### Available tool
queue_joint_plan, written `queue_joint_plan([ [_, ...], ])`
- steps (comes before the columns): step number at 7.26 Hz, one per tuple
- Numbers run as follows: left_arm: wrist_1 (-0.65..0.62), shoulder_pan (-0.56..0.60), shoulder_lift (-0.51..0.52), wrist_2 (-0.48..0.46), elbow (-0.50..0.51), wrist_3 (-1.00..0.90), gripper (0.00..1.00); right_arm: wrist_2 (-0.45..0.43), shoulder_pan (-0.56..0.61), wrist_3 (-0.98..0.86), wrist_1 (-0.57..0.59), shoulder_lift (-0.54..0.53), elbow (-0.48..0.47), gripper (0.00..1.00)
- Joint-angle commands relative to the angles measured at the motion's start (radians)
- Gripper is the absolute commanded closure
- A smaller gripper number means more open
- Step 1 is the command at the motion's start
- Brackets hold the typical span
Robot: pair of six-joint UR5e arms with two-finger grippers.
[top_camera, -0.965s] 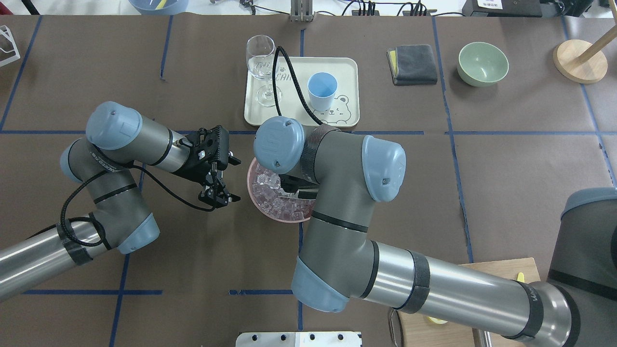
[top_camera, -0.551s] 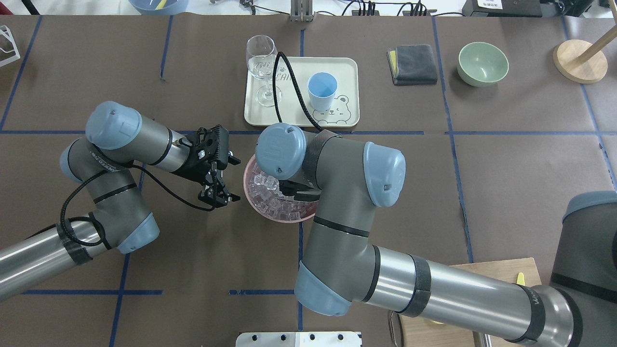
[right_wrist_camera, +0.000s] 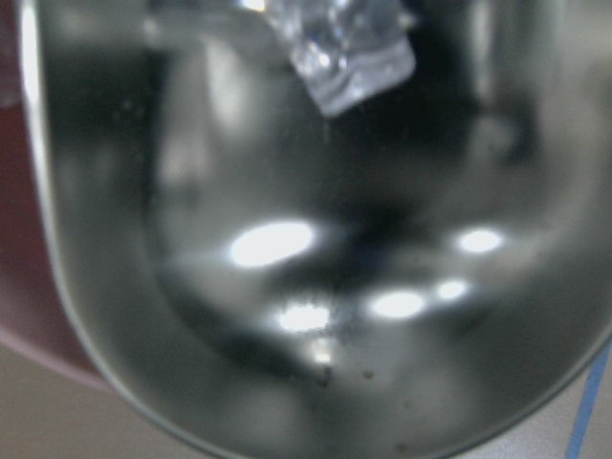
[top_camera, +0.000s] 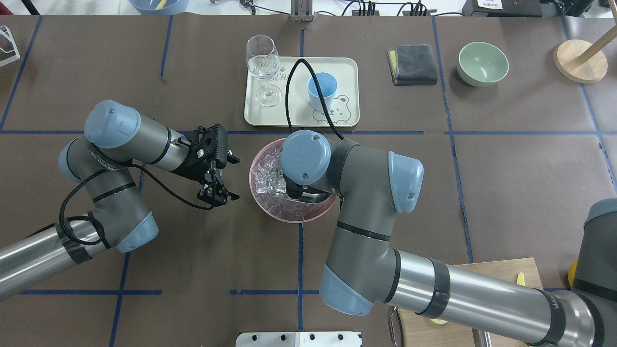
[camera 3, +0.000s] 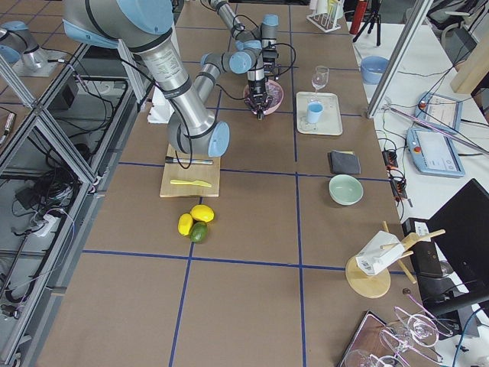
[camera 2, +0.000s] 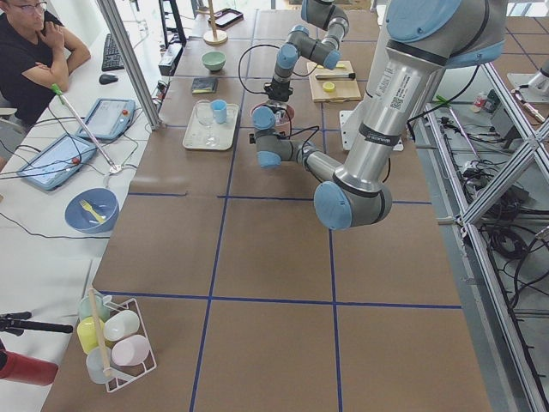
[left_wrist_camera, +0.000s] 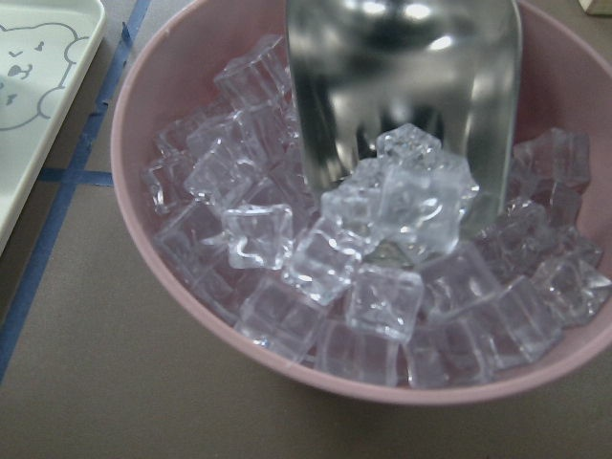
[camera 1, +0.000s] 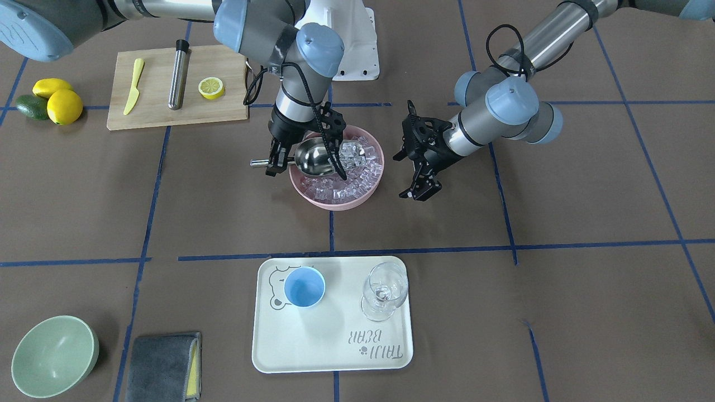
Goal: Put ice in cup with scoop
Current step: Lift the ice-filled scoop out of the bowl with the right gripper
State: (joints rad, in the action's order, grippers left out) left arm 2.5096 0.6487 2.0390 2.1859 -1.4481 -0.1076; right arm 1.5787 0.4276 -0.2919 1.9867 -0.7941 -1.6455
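Holding the scoop (camera 1: 313, 157) by its handle in the clenched right gripper (camera 1: 277, 162), trough sunk in the ice (camera 1: 360, 167) of the pink bowl (camera 1: 335, 203) just below. Left gripper (top_camera: 230, 179) spread, empty, just beside that bowl; cup (camera 1: 304, 287) well beyond both, on the tray (camera 1: 335, 346). Risking spilled cubes if lifted tilted. From the left wrist, cubes heaped at the scoop's mouth; from the right, only one inside.

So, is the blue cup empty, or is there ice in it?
Empty. The cup on the tray shows only its bare blue inside; the ice lies in the pink bowl.
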Motion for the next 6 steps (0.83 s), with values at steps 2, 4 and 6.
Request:
queue_joint_plan([
  [2, -0.002, 0.003, 0.0, 0.0, 0.0, -0.001, 0.0, 0.029, 0.016, 0.005, -0.072, -0.034, -0.031, 1.0],
  [4, -0.002, 0.005, 0.0, 0.0, 0.0, 0.0, 0.0, 0.092, 0.051, 0.005, -0.117, -0.069, -0.072, 1.0],
  [6, -0.002, 0.005, 0.0, 0.0, 0.0, 0.0, 0.0, 0.167, 0.1, 0.005, -0.117, -0.085, -0.118, 1.0],
])
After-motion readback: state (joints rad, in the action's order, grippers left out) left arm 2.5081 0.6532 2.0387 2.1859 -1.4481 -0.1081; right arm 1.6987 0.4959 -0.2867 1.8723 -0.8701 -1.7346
